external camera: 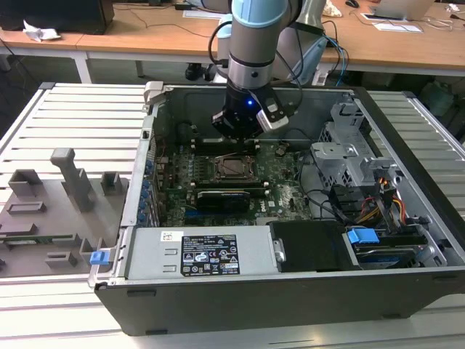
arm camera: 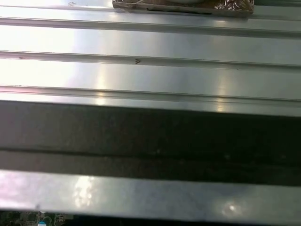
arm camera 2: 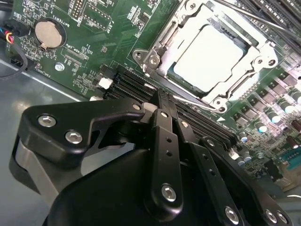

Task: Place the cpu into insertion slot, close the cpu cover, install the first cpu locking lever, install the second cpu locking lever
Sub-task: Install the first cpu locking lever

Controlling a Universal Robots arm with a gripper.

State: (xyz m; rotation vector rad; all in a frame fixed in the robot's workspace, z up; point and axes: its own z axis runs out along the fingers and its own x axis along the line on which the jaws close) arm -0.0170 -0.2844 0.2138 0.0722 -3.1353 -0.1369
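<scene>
The cpu (arm camera 2: 209, 59) lies flat in its socket on the green motherboard, pale silvery top up; in the exterior view the cpu (external camera: 234, 167) sits mid-board. The cpu cover (arm camera 2: 162, 49), a metal frame, lies down around it with the chip showing through its window. A thin wire locking lever (arm camera 2: 193, 97) runs along the socket's near side, and another lever (arm camera 2: 244, 16) along the far side; whether either is latched I cannot tell. My gripper (arm camera 2: 160, 96) hangs just beside the socket's far edge, fingers together, nothing seen between them. In the exterior view the gripper (external camera: 234, 135) is just behind the socket.
The open computer case (external camera: 407, 283) walls in the board. A black graphics card (external camera: 221, 198) lies in front of the socket, with memory slots (arm camera 2: 136, 87) beside it. A power supply (external camera: 196, 254), drive cage (external camera: 349, 153) and cables stand around. A grey fixture tray (external camera: 51, 211) sits outside.
</scene>
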